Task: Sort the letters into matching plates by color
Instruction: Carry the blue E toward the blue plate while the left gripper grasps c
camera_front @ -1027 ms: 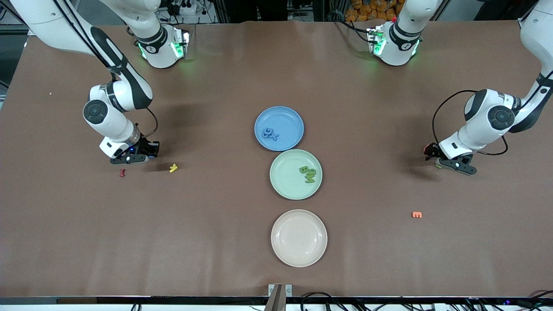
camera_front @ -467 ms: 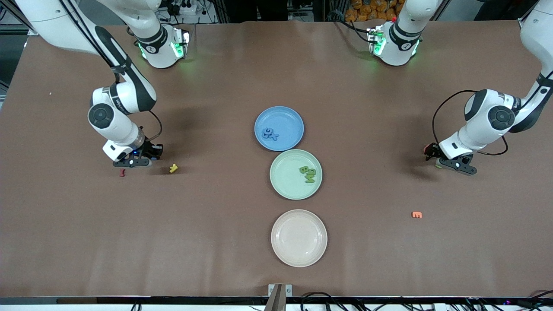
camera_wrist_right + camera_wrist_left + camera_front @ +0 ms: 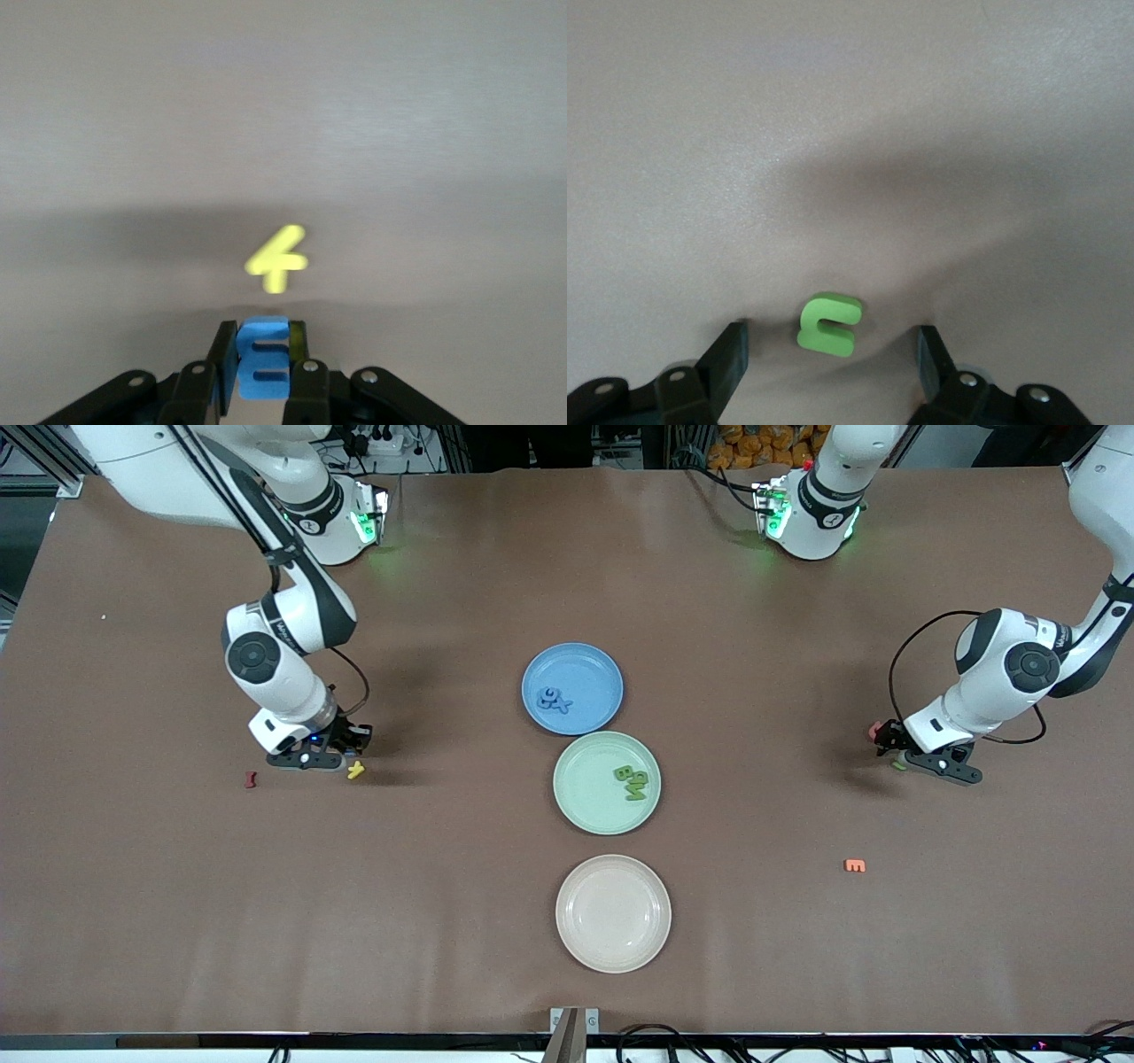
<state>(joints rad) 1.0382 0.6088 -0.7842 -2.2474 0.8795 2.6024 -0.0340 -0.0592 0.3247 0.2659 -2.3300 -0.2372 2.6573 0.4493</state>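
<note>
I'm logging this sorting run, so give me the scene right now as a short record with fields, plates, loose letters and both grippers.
blue plate: blue letters in it
green plate: green letters in it
cream plate: no letters in it
loose on table: red letter, yellow letter, orange letter
right gripper: shut on blue letter, over the table beside the yellow letter
left gripper: open, low around green letter

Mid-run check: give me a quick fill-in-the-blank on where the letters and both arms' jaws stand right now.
The right gripper has its jaws shut on a ____ letter.
The green letter lies on the table between the open jaws of the ____ gripper.
The cream plate holds ____ letters.

Missing words: blue; left; no
</note>
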